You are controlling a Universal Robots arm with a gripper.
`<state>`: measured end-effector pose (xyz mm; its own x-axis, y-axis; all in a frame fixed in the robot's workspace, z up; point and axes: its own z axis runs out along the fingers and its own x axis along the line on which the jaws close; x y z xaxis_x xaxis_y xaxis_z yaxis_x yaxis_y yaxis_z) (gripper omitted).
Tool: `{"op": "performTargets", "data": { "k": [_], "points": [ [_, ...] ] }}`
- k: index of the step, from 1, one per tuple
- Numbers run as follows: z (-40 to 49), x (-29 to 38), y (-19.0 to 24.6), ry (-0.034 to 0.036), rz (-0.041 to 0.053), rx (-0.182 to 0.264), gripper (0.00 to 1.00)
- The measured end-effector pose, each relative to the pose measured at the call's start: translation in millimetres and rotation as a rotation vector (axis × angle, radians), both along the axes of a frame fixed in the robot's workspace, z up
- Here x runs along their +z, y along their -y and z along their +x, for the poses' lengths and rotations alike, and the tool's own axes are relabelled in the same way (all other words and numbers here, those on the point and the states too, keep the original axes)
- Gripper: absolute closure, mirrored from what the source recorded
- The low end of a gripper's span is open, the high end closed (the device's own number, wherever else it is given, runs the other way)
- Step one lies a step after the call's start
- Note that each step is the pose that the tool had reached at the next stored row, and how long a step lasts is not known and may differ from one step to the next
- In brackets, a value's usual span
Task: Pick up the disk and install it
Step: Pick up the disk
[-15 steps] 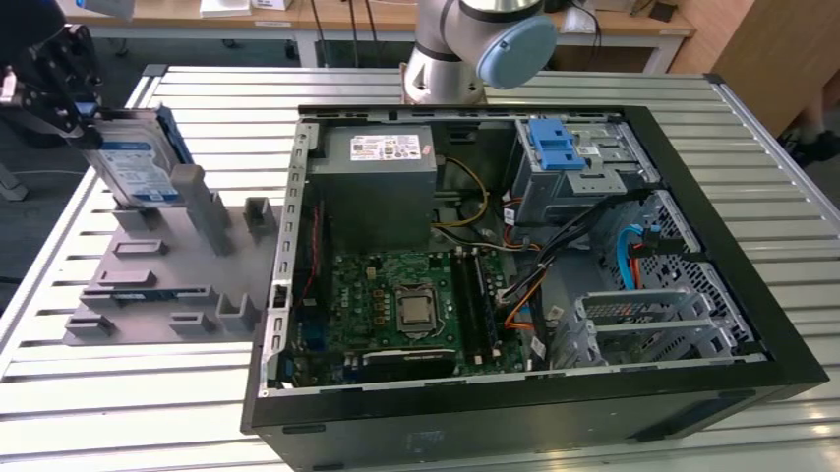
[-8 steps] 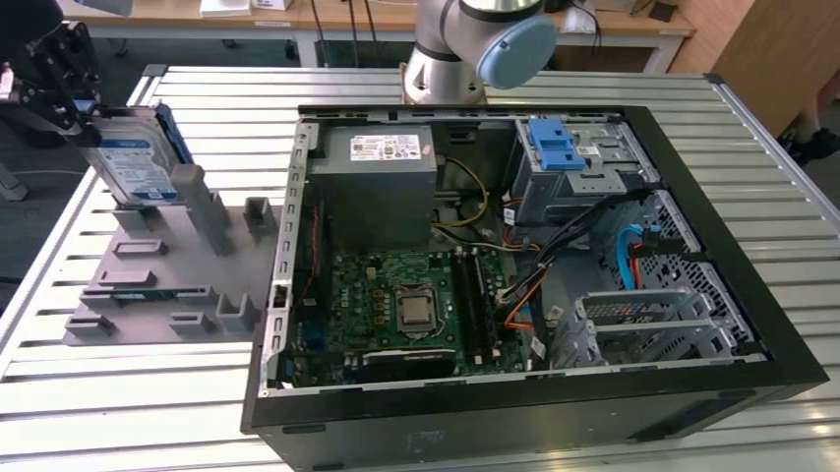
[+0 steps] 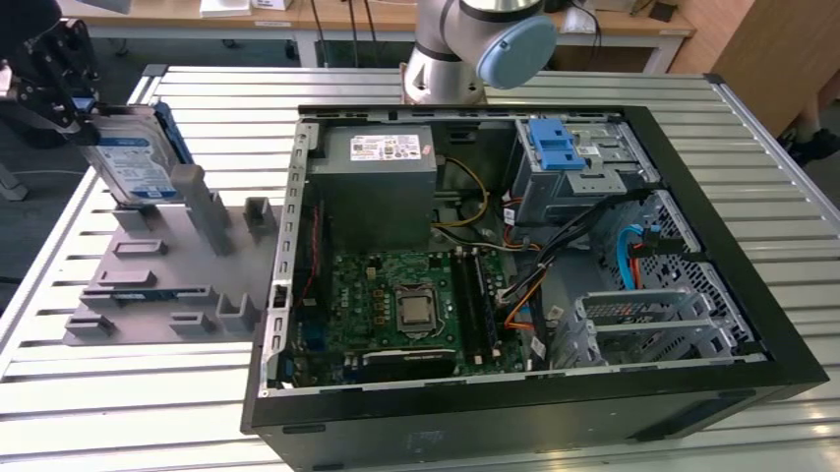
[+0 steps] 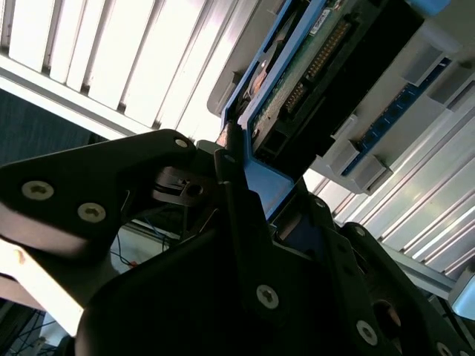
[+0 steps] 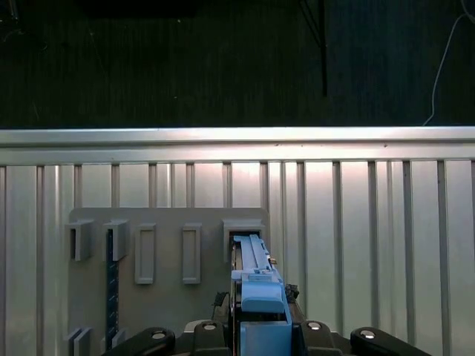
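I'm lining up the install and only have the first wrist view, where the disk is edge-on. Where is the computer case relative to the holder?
Observer: The open computer case lies to the exterior view's right of the grey holder, side by side with it.
Operator: Is the grip solid?
Observer: In the second wrist view the fingers are shut on the blue rail of the disk.
Operator: Where is the drive cage?
Observer: Its blue latch bracket sits at the upper end of the case in the exterior view, toward that view's right.
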<state>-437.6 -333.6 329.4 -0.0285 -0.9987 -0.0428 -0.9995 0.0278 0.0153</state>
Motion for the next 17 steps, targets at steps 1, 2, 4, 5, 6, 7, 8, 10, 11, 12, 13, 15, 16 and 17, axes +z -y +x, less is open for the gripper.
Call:
{"op": "performTargets", "data": {
  "k": [1, 2, 4, 5, 6, 7, 8, 10, 11, 12, 13, 15, 16, 17],
  "points": [
    [0.0, 0.3, 0.0, 0.0000, 0.0000, 0.000, 0.64],
    [0.0, 0.7, 0.0, 0.0000, 0.0000, 0.000, 0.64],
    [0.0, 1.1, 0.0, 0.0002, 0.0001, 0.000, 0.64],
    [0.0, 1.5, 0.0, 0.0000, 0.0000, 0.000, 0.64],
    [0.0, 1.9, 0.0, 0.0000, 0.0000, 0.000, 0.64],
    [0.0, 2.3, 0.0, 0.0000, 0.0001, 0.000, 0.64],
    [0.0, 2.8, 0.0, 0.0000, 0.0000, 0.000, 0.64],
    [0.0, 3.7, 0.0, 0.0001, 0.0000, 0.000, 0.64],
    [0.0, 4.1, 0.0, 0.0000, 0.0000, 0.000, 0.64],
    [0.0, 4.5, 0.0, 0.0002, 0.0001, 0.000, 0.64],
    [0.0, 4.9, 0.0, 0.0001, 0.0001, 0.000, 0.64],
    [0.0, 5.6, 0.0, 0.0001, 0.0001, 0.000, 0.64],
    [0.0, 6.0, 0.0, 0.0001, 0.0001, 0.000, 0.64],
    [0.0, 6.3, 0.0, 0.0002, 0.0001, 0.000, 0.64]
  ]
}}
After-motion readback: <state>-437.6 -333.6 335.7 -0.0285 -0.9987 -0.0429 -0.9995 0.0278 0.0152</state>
